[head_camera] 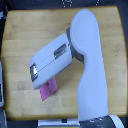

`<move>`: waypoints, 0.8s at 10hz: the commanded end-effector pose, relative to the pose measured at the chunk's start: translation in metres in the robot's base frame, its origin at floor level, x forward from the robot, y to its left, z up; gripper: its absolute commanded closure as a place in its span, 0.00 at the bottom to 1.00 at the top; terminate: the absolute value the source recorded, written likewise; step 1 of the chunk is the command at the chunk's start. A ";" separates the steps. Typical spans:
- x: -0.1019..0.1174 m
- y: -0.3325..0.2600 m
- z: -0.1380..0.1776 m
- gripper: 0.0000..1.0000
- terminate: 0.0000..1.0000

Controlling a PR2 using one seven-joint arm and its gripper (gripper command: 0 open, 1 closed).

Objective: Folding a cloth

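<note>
Pale wooden tabletop (20,30) fills nearly the whole overhead picture, and your white, bulky arm (87,60) reaches across it from the bottom edge, bending toward the exterior view's left. Its pincer (36,76) sits at the lower-left end of the forearm housing, pointing down at the wood. You cannot tell from this blurred view whether the fingers are spread or pressed together, so check that before you commit to any pull.

Just below the pincer, and partly tucked under the housing, lies the small, thin pink-magenta fabric sheet (48,91). Only its lower part shows, a rough four-sided patch; the rest is hidden by the arm, so you cannot say how much of it is already doubled over.

By the look of it, you are at the grasp or the early fold. To do it well, take hold of one corner only, pinching the top layer and not the wood. Lift just enough to clear the surface, carry the corner over to the opposite one, and lay it down flat before letting go.
</note>
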 end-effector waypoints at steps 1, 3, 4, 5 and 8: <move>-0.041 0.017 -0.010 1.00 0.00; -0.039 0.020 -0.020 1.00 0.00; -0.032 0.020 -0.025 1.00 0.00; -0.028 0.021 -0.027 1.00 0.00; -0.020 0.019 -0.037 1.00 0.00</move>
